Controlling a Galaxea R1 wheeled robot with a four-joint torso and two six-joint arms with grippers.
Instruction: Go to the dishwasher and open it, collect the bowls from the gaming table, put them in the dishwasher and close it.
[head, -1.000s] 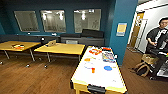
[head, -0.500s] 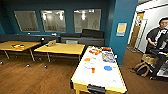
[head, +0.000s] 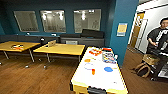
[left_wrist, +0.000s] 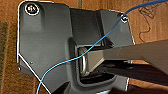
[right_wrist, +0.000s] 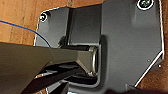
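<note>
Bowls (head: 89, 66) sit mid-bench on the white gaming bench (head: 110, 82) directly ahead, so collection looks like the step in hand. Closing in on the near edge comes first. Neither tool's opening can be told.

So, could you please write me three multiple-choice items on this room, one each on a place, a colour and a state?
1. Where is the person?
A. right, by the doorway
B. left, at the windows
C. behind the yellow desks

2. What colour is the back wall?
A. white
B. dark teal-blue
C. red

3. The long white-topped table with yellow sides is:
A. bare
B. overturned
C. strewn with small coloured items

Answers: 1 A, the person stands at the right edge; 2 B, teal surrounds the windows; 3 C, orange and blue pieces lie on top.
</note>
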